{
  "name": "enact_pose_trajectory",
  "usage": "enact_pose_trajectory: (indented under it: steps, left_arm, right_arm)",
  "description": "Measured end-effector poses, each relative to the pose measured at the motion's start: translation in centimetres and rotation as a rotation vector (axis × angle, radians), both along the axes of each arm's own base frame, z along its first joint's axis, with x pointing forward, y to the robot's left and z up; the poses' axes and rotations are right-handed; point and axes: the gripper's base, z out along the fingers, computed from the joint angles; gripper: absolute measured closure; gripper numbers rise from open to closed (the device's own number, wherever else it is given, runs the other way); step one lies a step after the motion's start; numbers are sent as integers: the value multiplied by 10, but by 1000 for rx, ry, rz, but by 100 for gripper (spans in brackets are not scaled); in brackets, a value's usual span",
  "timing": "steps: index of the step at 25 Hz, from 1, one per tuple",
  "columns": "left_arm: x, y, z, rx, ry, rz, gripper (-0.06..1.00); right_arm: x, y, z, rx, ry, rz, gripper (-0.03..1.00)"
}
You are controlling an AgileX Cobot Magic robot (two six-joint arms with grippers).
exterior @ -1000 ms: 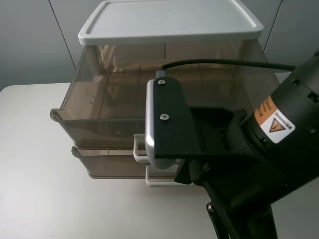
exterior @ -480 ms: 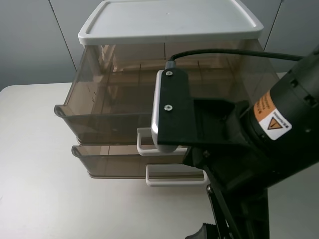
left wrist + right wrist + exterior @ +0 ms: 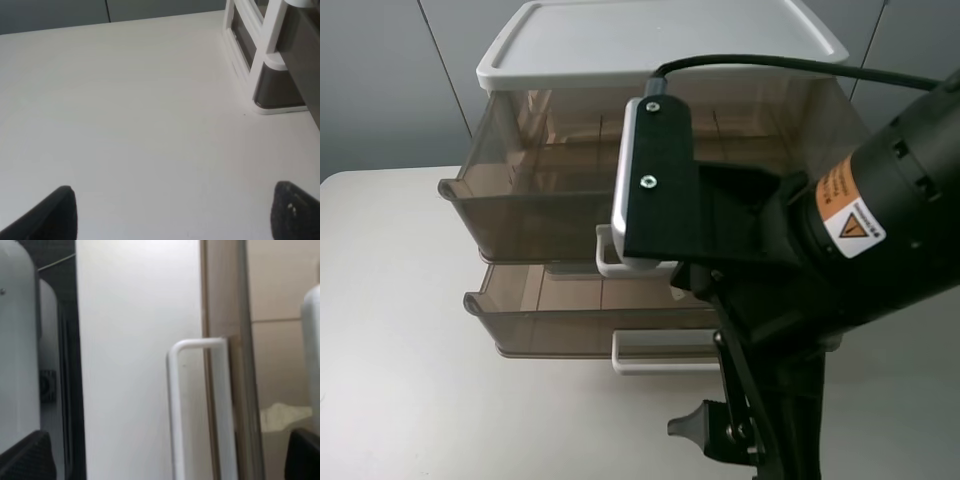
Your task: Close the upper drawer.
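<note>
The upper drawer (image 3: 520,215), smoky-brown with a white loop handle (image 3: 608,262), sticks partly out of the white-lidded unit (image 3: 660,45). My right arm reaches to its front, and the wrist camera mount (image 3: 655,180) covers most of the handle and hides part of the gripper in the high view. In the right wrist view the lower drawer's handle (image 3: 175,400) lies against the brown drawer front (image 3: 222,315), between the wide-apart fingertips (image 3: 25,457) of my open right gripper (image 3: 165,460). My left gripper (image 3: 177,215) is open over bare table beside the unit's base (image 3: 265,100).
The lower drawer (image 3: 570,320) with its own white handle (image 3: 660,355) also stands out, below the upper one. The unit stands on a white table (image 3: 400,380). A grey wall is behind. My right arm's black body (image 3: 840,300) fills the lower right.
The upper drawer has slid back into the unit, its front edge now behind the lower drawer's front. My right arm has moved forward with it.
</note>
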Motion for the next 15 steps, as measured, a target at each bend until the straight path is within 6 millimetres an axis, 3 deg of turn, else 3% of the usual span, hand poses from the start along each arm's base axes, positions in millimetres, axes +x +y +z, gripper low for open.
enact_pose_trajectory:
  steps: [15]
  left_arm:
    - [0,0,0,0,0,0,20]
  right_arm:
    - [14,3,6,29,-201,32,27]
